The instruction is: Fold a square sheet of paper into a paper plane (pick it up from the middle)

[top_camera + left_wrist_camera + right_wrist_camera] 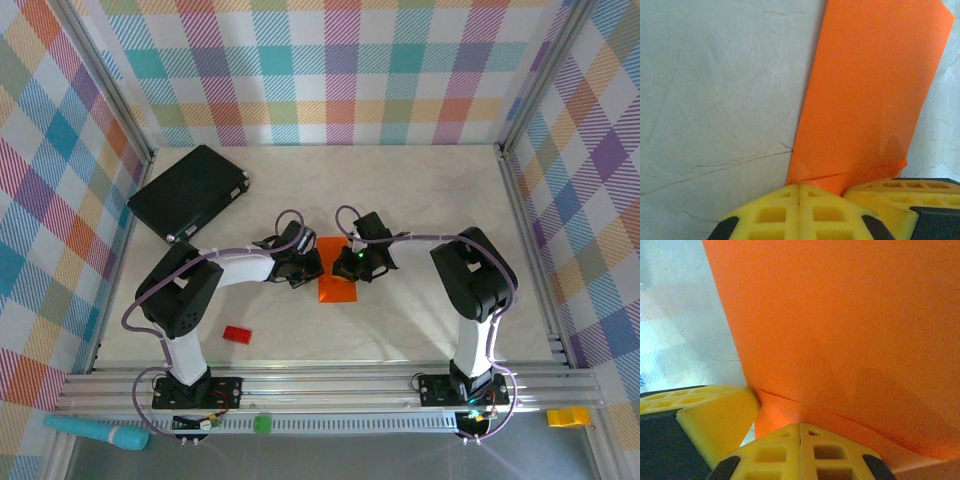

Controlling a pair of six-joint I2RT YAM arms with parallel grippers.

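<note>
One thin, bright orange, creased sheet of paper (337,283) lies at the centre of the pale table (430,200), left gripper (303,268) and right gripper (358,263) flanking it. Left wrist: jaws pinch its edge. Right wrist: jaws likewise clamp it.

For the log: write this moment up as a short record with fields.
paper: square sheet of paper, orange, folded narrow, lying on the table between the arms
left gripper: at the sheet's left edge; grip unclear
right gripper: over the middle of the sheet; grip unclear
other items: black flat case at the far left; red block on the near side, by the left arm
</note>
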